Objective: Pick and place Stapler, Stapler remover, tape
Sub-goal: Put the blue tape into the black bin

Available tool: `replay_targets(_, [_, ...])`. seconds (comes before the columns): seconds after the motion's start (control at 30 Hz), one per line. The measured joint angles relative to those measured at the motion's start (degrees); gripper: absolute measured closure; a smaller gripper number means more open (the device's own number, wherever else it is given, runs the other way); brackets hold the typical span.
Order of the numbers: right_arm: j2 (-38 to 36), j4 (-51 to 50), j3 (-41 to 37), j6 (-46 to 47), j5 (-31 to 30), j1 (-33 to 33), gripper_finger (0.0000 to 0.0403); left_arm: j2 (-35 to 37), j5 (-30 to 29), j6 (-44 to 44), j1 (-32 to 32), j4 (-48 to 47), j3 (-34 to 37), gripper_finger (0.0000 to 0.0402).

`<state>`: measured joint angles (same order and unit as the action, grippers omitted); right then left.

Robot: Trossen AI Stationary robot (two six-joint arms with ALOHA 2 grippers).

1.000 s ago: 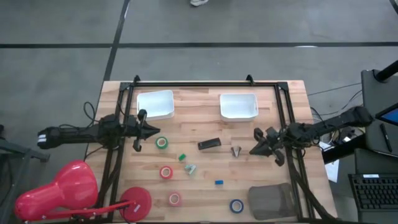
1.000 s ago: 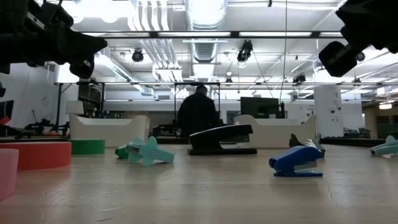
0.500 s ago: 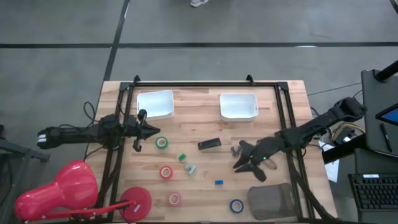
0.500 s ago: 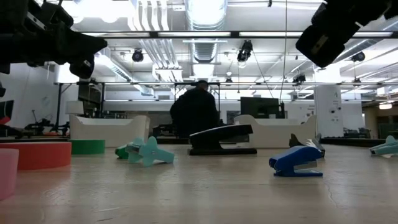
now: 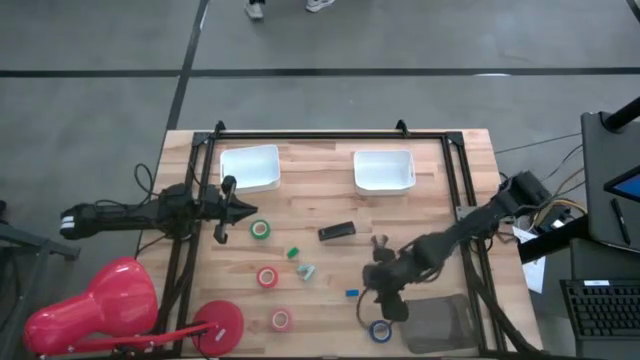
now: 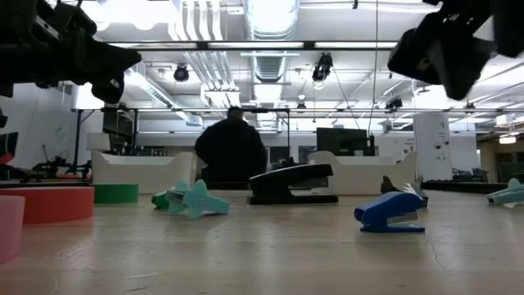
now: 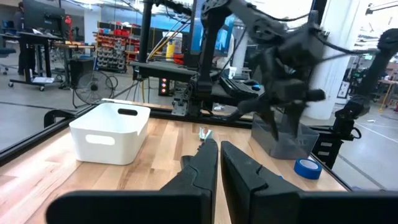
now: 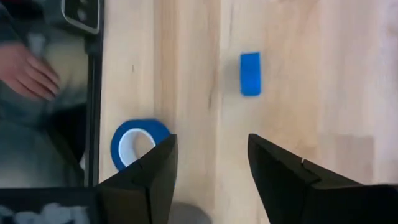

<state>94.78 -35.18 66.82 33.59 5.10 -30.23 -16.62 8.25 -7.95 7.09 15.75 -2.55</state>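
Observation:
The black stapler (image 5: 336,231) lies flat at the table's middle; the low view shows it as well (image 6: 292,182). A small grey stapler remover (image 5: 380,241) lies just right of it. Tape rolls lie flat: green (image 5: 261,229), red (image 5: 267,277), pink (image 5: 280,320) and blue (image 5: 380,331). My right gripper (image 5: 383,303) hangs open above the table, pointing down, between the blue tape (image 8: 138,142) and a small blue piece (image 8: 250,73). It holds nothing. My left gripper (image 5: 245,210) is shut and empty, just left of the green tape.
Two white bins (image 5: 250,168) (image 5: 383,170) stand at the far side. A grey bin (image 5: 435,322) sits at the near right, beside the blue tape. Small green pieces (image 5: 298,262) lie mid-table. A red stand (image 5: 90,305) with a round base (image 5: 218,325) is at the near left.
My right gripper has swung from the table's right edge toward the near side and left, past the stapler remover, to above the blue tape. Its fingers have opened on the way. A person in the room behind has walked leftward.

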Motion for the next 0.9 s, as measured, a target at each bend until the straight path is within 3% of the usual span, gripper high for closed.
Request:
replay_targets(0.3, [11.3,-8.2,12.3,0.6,0.0,-4.1,0.0219,0.0,0.0,0.0,0.0,0.0,0.0,0.0378])
replay_targets(0.57, [15.3,-8.4,13.2,6.4,1.2,-4.8,0.0225,0.0,0.0,0.0,0.0,-0.2,0.0,0.0378])
replay_targets(0.9, [20.8,-9.8,16.3,7.0,4.7,-6.0,0.0232,0.0,0.0,0.0,0.0,-0.4,0.0,0.0378])
